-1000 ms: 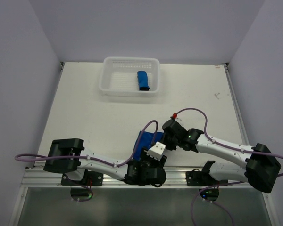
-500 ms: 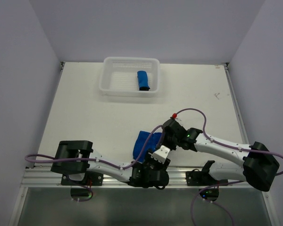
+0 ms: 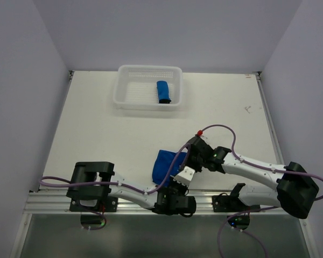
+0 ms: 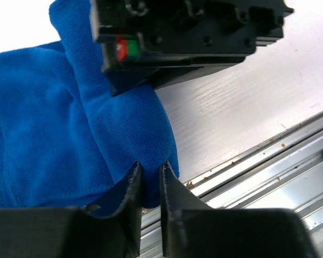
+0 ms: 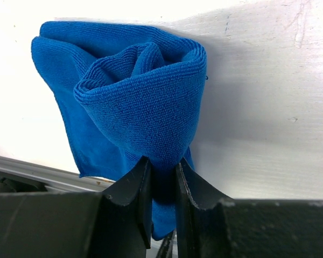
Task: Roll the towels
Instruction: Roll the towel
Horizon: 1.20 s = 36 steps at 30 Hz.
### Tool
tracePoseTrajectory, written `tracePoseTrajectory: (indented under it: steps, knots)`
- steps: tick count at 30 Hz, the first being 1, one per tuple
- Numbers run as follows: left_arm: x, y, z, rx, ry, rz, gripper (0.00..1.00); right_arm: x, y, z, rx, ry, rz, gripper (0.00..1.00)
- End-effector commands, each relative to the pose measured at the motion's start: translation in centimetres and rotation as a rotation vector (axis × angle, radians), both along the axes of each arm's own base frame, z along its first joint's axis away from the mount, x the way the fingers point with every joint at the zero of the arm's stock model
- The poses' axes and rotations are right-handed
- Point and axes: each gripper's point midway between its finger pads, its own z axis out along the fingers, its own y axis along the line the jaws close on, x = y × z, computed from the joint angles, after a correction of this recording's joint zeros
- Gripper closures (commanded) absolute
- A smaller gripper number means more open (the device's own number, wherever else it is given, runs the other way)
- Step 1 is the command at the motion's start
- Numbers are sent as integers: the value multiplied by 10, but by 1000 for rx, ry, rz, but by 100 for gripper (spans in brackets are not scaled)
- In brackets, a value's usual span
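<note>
Right end effector: jaws narrow, pinched on a bunched fold of the loose towel. The cloth rises just ahead of its tips in a loose curl with a hollow at the top. The rest spreads away to its left, flat on the counter.

Left end effector: jaws narrow too, with only a slim gap. Blue cloth shows in that gap, so it grips the near edge of the same towel. One ridge of cloth runs straight ahead from its fingers, up to the black body of the right end effector, which hangs over the far end of the ridge. A flatter layer of towel lies to the left of the tips. Bare counter lies to their right, then the metal rail at the counter's near edge, close by.

The two end effectors sit close together, the right one just beyond the left, with the loose towel between and beneath them.

Rolled towel: far ahead of both end effectors, a tight blue cylinder lying in the right part of the white basket at the far side of the counter. It is well apart from the loose towel.
</note>
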Motion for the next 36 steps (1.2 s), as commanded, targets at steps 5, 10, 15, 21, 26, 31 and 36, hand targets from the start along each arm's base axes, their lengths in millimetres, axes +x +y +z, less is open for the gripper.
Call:
tracePoseTrajectory:
  steps: [5,10,15,21,26,31,36]
  knots:
    - [7,18,4,-90,41,101,100,0,-6,-6,0,10,-19,76]
    - [1,29,4,-265,131,71,100,10,-10,-3,-13,1,-31,58]
    - [-3,28,7,-368,187,59,100,24,-16,-3,-23,-1,-48,54]
    - [-4,29,8,-390,205,57,100,39,-19,-6,-48,0,-59,53]
    - [-6,32,8,-407,220,56,100,53,-21,-7,-55,4,-72,50]
    - [-7,33,6,-410,227,55,100,60,-17,4,-43,-34,-41,45]
    - [-8,31,3,-405,231,48,100,66,-15,13,-55,-65,-3,38]
